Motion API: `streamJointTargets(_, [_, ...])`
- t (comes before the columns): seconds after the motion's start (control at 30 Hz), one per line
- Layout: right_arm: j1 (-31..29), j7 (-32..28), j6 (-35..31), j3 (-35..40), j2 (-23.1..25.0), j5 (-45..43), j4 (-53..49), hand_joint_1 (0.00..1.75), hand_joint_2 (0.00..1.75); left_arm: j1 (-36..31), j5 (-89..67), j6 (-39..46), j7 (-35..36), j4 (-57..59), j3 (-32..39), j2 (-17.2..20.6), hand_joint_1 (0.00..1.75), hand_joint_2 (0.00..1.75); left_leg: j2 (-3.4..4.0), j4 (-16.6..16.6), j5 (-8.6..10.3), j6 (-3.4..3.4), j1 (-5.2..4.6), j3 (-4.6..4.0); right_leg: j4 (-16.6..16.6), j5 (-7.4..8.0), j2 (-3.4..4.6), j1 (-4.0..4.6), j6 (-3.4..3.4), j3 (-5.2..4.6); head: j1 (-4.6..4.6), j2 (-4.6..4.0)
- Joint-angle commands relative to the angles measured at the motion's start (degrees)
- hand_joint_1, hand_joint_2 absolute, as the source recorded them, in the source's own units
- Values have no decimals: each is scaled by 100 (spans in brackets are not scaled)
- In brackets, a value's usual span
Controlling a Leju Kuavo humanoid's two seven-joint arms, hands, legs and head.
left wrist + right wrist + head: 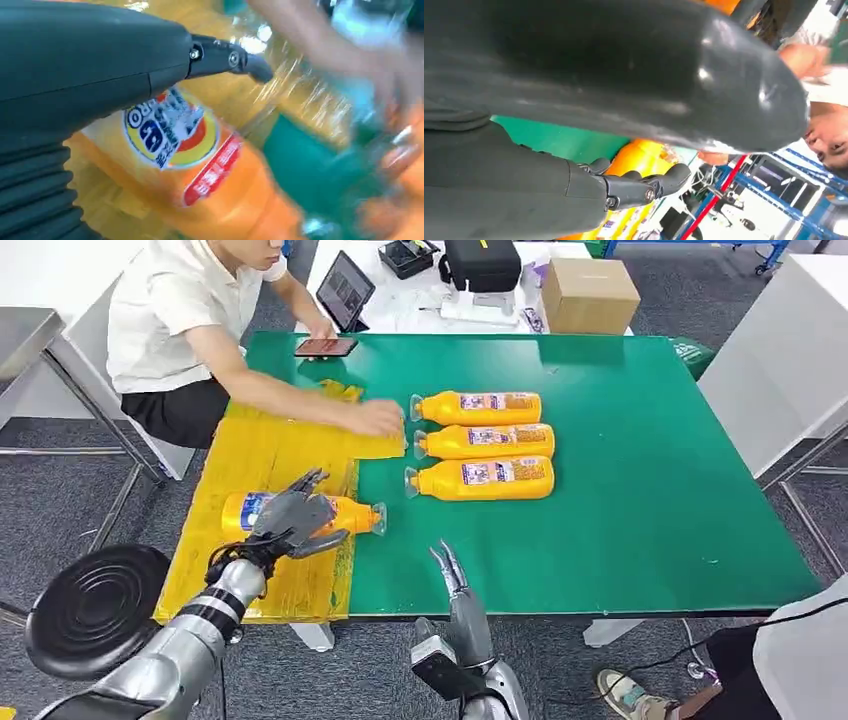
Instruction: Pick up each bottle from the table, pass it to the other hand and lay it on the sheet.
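While your left hand (288, 520) lies spread over the bottle (352, 515) resting lengthwise across the yellow sheet (275, 455), your empty right hand (452, 575), fingers straight, is nearer the three bottles (485, 444) on the tabletop (640, 460).

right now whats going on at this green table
The left robot hand rests over an orange bottle lying on the yellow sheet. The right robot hand is open at the table's near edge. A person's hand presses on the sheet. Three more bottles wait on the green table.
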Motion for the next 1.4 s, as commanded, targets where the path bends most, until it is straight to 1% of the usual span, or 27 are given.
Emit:
streamJointTargets(0.03, [-69, -11, -439, 117, -176, 121, 273, 0, 0, 1962, 1278, 2154, -972, -3589, -404, -281, 0, 175, 12, -5, -13, 3, -4, 9, -7, -10, 2, -3, 0, 8, 4, 0])
streamJointTargets(0.07, [-45, 19, -439, -104, -172, 463, 269, 0, 175, 2109, 1487, 2335, -1101, -3852, -484, -309, 0, 175, 13, -6, -10, 3, -5, -3, -7, -7, 5, -4, 0, -5, 2, 0])
streamJointTargets(0.1, [-4, 90, -439, -541, -157, 997, 172, 0, 175, 2254, 1804, 2311, -1121, -4092, -564, -325, 0, 175, 16, -6, -14, 3, -6, -2, -7, -9, 6, -5, 0, -4, 2, 0])
streamJointTargets(0.17, [110, 217, -439, -1558, -59, 2269, -55, 0, 175, 2480, 3189, 1733, -725, -4440, -491, -364, 0, 175, 11, -3, -21, 3, -8, -1, -5, -15, 0, -7, -1, -2, 2, 0])
streamJointTargets(0.2, [183, 275, -439, -2190, -31, 2971, -269, 0, 175, 2571, 3438, 1847, -458, -4522, -453, -318, 0, 175, 2, -3, -17, 4, -10, -10, -2, -14, -8, -9, 1, -11, 2, 0])
streamJointTargets(0.23, [180, 383, -439, -2508, -63, 3412, -380, 0, 175, 2608, 3400, 2031, -495, -4573, -436, -274, 0, 175, 2, -3, -21, 4, -10, -3, -3, -19, -9, -9, 0, -4, 4, 0])
streamJointTargets(0.3, [11, 775, -439, -2879, -264, 4266, -415, 0, 175, 2725, 3548, 2030, -472, -4810, -360, -182, 0, 175, 6, -2, -17, 6, -12, -17, 0, -11, 1, -11, 1, -18, 2, 0])
streamJointTargets(0.33, [-118, 898, -439, -2916, -366, 4376, -308, 0, 175, 2766, 3534, 2036, -490, -4903, -339, -158, 0, 175, 15, -3, -24, 6, -12, -4, -2, -13, 5, -10, 0, -8, 2, 0])
streamJointTargets(0.37, [-256, 1132, -439, -2947, -491, 4666, -247, 0, 175, 2797, 3476, 1972, -498, -4984, -369, -110, 0, 175, 14, 1, -19, 4, -9, -23, -1, -5, 7, -8, 2, -26, 0, 0])
streamJointTargets(0.4, [-402, 1238, -439, -2983, -575, 4664, -107, 0, 175, 2833, 3598, 1787, -452, -5069, -384, -90, 0, 175, 15, -1, -22, 4, -10, -13, -3, -8, 4, -8, 1, -16, 0, 0])
streamJointTargets(0.43, [-561, 1502, -439, -2987, -700, 4939, 22, 0, 175, 2892, 3682, 1670, -449, -5163, -393, -93, 0, 175, 11, -1, -18, 5, -12, -19, -2, -7, 2, -10, 2, -21, 2, 0])
streamJointTargets(0.5, [-813, 1784, -439, -2903, -840, 5005, 431, 0, 175, 2927, 3561, 1698, -507, -5215, -438, -76, 0, 175, 7, 0, -13, 8, -9, -29, -2, -2, 6, -8, 4, -27, 2, 0])
streamJointTargets(0.53, [-877, 1773, -439, -2883, -880, 4952, 496, 0, 175, 2941, 3555, 1704, -509, -5226, -441, -79, 0, 175, 22, -3, -14, 11, -12, -18, -6, 0, 18, -10, 4, -20, 2, 0])
streamJointTargets(0.63, [-877, 1773, -439, -2883, -880, 4952, 496, 0, 175, 2941, 3555, 1704, -509, -5226, -441, -79, 0, 175, 8, -2, -10, 11, -10, -26, -5, 2, 2, -9, 5, -23, 2, 0])
streamJointTargets(0.67, [-877, 1773, -439, -2883, -880, 4952, 496, 0, 175, 2941, 3555, 1704, -509, -5226, -441, -79, 0, 175, 12, -6, -12, 12, -13, -14, -8, 1, 3, -10, 4, -13, 2, 0])
streamJointTargets(0.7, [-983, 2184, -439, -2789, -932, 5170, 735, 0, 175, 2920, 3521, 1726, -525, -5175, -435, -96, 0, 175, 5, -2, -9, 13, -10, -22, -6, 1, -1, -8, 5, -18, 2, 0])
streamJointTargets(0.77, [-1269, 2561, -439, -2625, -1099, 5338, 1215, 0, 175, 2899, 3521, 1740, -525, -5122, -429, -122, 0, 175, 14, -9, -13, 11, -13, -5, -10, -2, 4, -10, 2, -5, 0, 0])
streamJointTargets(0.8, [-1413, 2707, -439, -2534, -1189, 5346, 1406, 0, 175, 2883, 3520, 1756, -525, -5079, -428, -151, 0, 175, 10, -2, -8, 14, -10, -22, -7, 4, 6, -8, 7, -20, 0, 0])
streamJointTargets(0.9, [-1731, 2880, -439, -2369, -1260, 5376, 1900, 0, 175, 2870, 3520, 1730, -534, -5033, -505, -184, 0, 175, 31, -11, -15, 14, -16, 7, -14, 2, 17, -12, 4, 4, 0, 0])
streamJointTargets(0.93, [-1731, 2880, -439, -2369, -1260, 5376, 1900, 0, 175, 2870, 3520, 1730, -534, -5033, -505, -184, 0, 175, 15, -3, -8, 15, -13, -18, -7, 5, 8, -10, 8, -17, 0, 0])
streamJointTargets(1.03, [-1731, 2880, -439, -2369, -1260, 5376, 1900, 0, 175, 2870, 3520, 1730, -534, -5033, -505, -184, 0, 175, 16, -5, -13, 16, -13, -4, -12, 1, 5, -9, 7, -2, 0, 0])
streamJointTargets(1.13, [-1976, 2985, -439, -2274, -1211, 5251, 2287, 0, 175, 2842, 3523, 1663, -515, -4983, -596, -170, 0, 175, 14, -2, -9, 14, -12, -21, -5, 3, 7, -10, 6, -19, 0, 0])
streamJointTargets(1.17, [-2145, 3102, -276, -2211, -1214, 5218, 2548, 0, 175, 2816, 3528, 1656, -508, -4937, -623, -182, 0, 175, 23, -7, -13, 13, -16, -6, -8, 1, 12, -12, 4, -8, 0, 0])
streamJointTargets(1.23, [-2340, 3273, 172, -2205, -1210, 5100, 2806, 0, 175, 2791, 3540, 1640, -487, -4903, -649, -192, 0, 175, 19, -2, -10, 13, -12, -17, -5, 4, 12, -9, 6, -17, 0, 0])
streamJointTargets(1.27, [-2400, 3515, 266, -2166, -1224, 5167, 2878, 0, 175, 2794, 3539, 1644, -488, -4907, -654, -195, 0, 175, 24, -5, -12, 12, -15, -7, -7, 2, 13, -11, 4, -9, 0, 0])
streamJointTargets(1.33, [-2448, 3790, 245, -2086, -1226, 5272, 2907, 0, 175, 2810, 3534, 1641, -468, -4935, -665, -189, 0, 175, 16, -2, -7, 13, -11, -18, -6, 5, 5, -8, 7, -18, 0, 0])
streamJointTargets(1.4, [-2478, 3853, 234, -2050, -1225, 5292, 2940, 0, 175, 2815, 3527, 1639, -454, -4940, -668, -185, 0, 175, 19, -4, -8, 13, -13, -7, -7, 4, 4, -10, 6, -11, 0, 0])
